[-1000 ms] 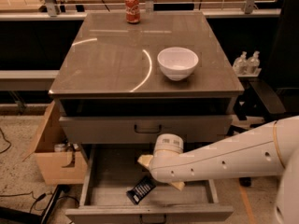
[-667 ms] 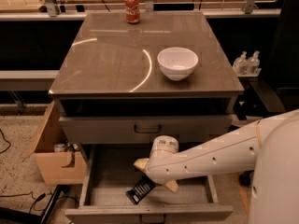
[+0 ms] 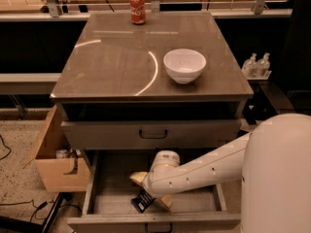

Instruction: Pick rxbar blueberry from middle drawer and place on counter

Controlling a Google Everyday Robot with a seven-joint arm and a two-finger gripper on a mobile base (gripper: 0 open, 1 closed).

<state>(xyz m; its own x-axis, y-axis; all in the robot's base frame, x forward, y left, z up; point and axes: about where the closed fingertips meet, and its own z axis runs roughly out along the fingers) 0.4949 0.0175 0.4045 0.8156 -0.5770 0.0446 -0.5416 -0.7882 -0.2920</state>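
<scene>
The rxbar blueberry (image 3: pixel 143 201), a dark wrapper with white lettering, lies on the floor of the open middle drawer (image 3: pixel 102 198), near its front. My gripper (image 3: pixel 151 190) reaches down into the drawer from the right. Its tan fingers (image 3: pixel 138 177) stand apart, one behind the bar and one to its right. The bar's upper end is hidden under the gripper. The gripper is open and right over the bar. The counter (image 3: pixel 116 62) above is glossy grey-brown with curved reflections.
A white bowl (image 3: pixel 184 65) stands on the counter's right side and a red soda can (image 3: pixel 138 8) at its back edge. The drawer above (image 3: pixel 151 133) is closed. A cardboard box (image 3: pixel 53 164) sits on the floor at the left. Two bottles (image 3: pixel 256 64) stand at the right.
My gripper has moved left and down inside the drawer, closer to the bar. The bar has not moved.
</scene>
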